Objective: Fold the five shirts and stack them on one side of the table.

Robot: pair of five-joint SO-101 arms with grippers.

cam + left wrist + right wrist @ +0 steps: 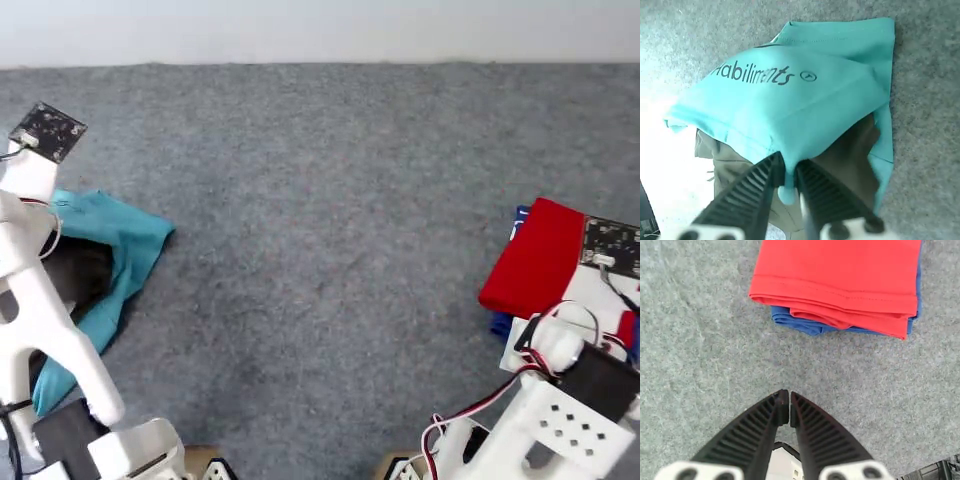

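Writing: a line of dark lettering with a small circled mark beside it runs across the teal shirt (pixel 805 95). A bit of white print is visible on the blue shirt's edge.
Teal shirt: smooth knit with stitched hems, loosely bunched, not folded flat. It lies at the left edge of the tabletop (pixel 330 250), under the left arm in the high view.
Dark shirt (pixel 735 170): brownish, crumpled cloth that lies beneath the teal shirt and shows out from under its edge.
Red shirt (pixel 840 270): folded into a neat rectangle with layered edges and a double-stitched hem. It is at the right side of the tabletop, just beside the right arm.
Blue shirt (pixel 805 325): folded and directly under the red shirt, with a narrow strip showing along the stack's edge.
Tabletop: grey, felt-like, with a mottled nap.
Left tool (pixel 787 167): black ribbed jaws pinched onto a fold of the teal shirt.
Right tool (pixel 789 401): black ribbed jaws drawn together with the tips nearly touching. It grips nothing and sits over bare tabletop near the red-and-blue stack.
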